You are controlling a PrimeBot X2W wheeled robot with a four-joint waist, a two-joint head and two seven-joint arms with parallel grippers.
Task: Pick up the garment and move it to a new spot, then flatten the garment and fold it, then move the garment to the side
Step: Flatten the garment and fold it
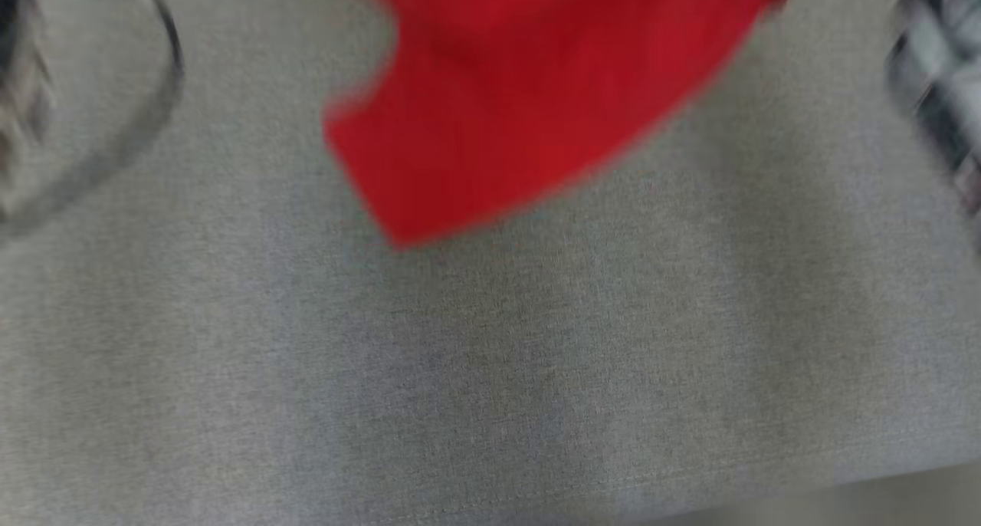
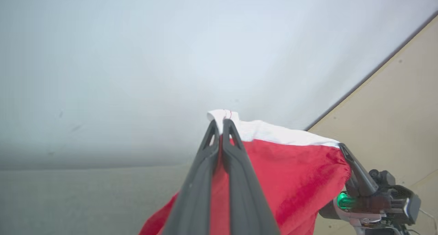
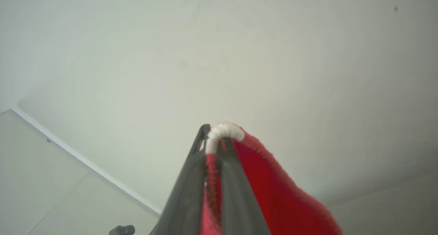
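Garment held between left pincer and right pincer, above surface

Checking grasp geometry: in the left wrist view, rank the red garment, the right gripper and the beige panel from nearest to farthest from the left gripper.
1. red garment: pinched in the left gripper.
2. right gripper: to the right, clamping the same edge.
3. beige panel: background, far right.

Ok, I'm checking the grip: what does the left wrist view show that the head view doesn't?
Left wrist view: the left gripper shut on the white hem of the garment, and the right gripper holding that hem further along. Head view: the grey surface spread below the garment, though blurred. Both: the red garment, hanging.
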